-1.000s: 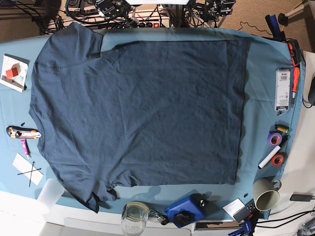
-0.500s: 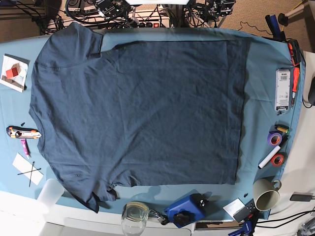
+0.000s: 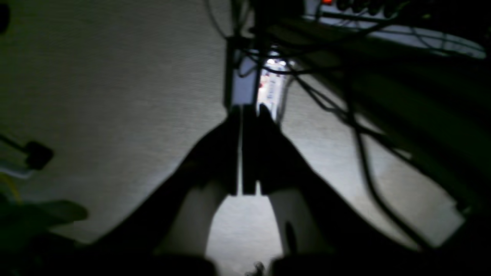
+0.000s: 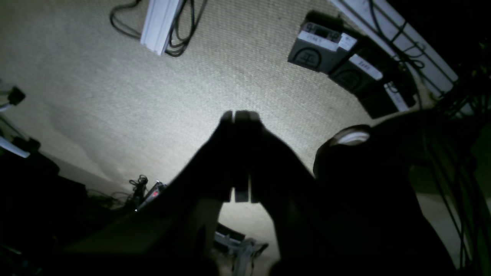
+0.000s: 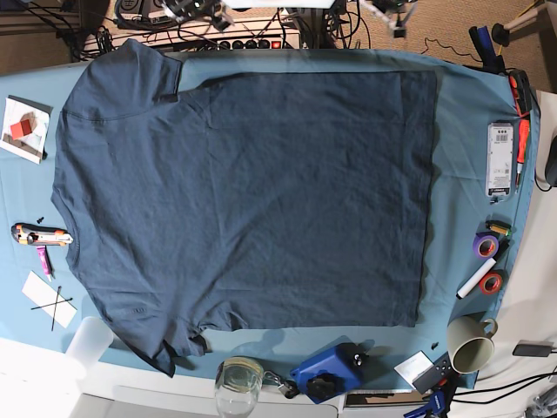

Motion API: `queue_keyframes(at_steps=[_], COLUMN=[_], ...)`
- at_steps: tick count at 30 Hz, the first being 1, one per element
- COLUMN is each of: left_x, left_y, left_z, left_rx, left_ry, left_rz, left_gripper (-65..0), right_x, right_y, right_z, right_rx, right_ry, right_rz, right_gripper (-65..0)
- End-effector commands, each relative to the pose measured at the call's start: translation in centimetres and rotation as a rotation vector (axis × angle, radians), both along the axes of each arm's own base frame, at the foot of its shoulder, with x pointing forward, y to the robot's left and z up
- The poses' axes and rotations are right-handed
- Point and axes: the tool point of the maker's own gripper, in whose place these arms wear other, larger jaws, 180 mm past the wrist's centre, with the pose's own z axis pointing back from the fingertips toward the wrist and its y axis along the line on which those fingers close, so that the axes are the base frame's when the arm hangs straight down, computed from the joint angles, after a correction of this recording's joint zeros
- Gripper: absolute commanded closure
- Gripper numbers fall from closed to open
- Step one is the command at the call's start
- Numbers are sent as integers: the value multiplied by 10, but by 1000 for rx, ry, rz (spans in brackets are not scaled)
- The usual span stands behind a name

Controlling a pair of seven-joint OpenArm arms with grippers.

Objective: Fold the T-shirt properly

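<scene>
On the table cloth (image 5: 461, 157), the T-shirt (image 5: 235, 200) lies spread flat, collar toward base-view left, hem toward right. Left gripper (image 3: 249, 111): jaws closed together, holding nothing, above carpet (image 3: 96, 76). Right gripper (image 4: 239, 115): jaws likewise closed and empty, above carpet beside grey boxes (image 4: 345, 73)

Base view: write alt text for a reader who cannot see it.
A dark navy T-shirt lies spread flat, unfolded, on a teal table cloth, collar toward the left edge and hem toward the right. Small items ring it: a beige mug and tape rolls at right, a utility knife at left. No gripper touches the shirt.
</scene>
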Motion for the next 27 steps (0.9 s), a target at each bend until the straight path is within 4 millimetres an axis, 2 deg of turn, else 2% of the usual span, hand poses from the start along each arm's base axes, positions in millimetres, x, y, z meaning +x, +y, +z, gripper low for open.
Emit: queue_keyframes(at_steps=[1, 5, 9, 13, 18, 22, 27], left_x=[-3, -16, -31, -33, -36, -31, -17], left_y=[8, 23, 31, 42, 46, 49, 50], left_z=[4, 16, 33, 57, 91, 119, 155], left_rx=[11, 41, 33, 49, 67, 73, 102], left_ry=[-16, -28, -9, -63, -105, -160, -231], left_rz=[-3, -23, 46, 57, 18, 3, -31], left_gripper=[0, 0, 0, 0, 0, 0, 0], right_x=[-2, -9, -8, -7, -15, -16, -7], right_y=[-8, -22, -43, -56, -61, -70, -100], right_z=[4, 22, 45, 71, 106, 133, 168], right_rx=[-4, -18, -77, -114, -123, -132, -179], right_ry=[-4, -10, -57, -114, -133, -158, -204], right_rz=[9, 8, 12, 50, 35, -84, -224], right_gripper=[0, 0, 0, 0, 0, 0, 0])
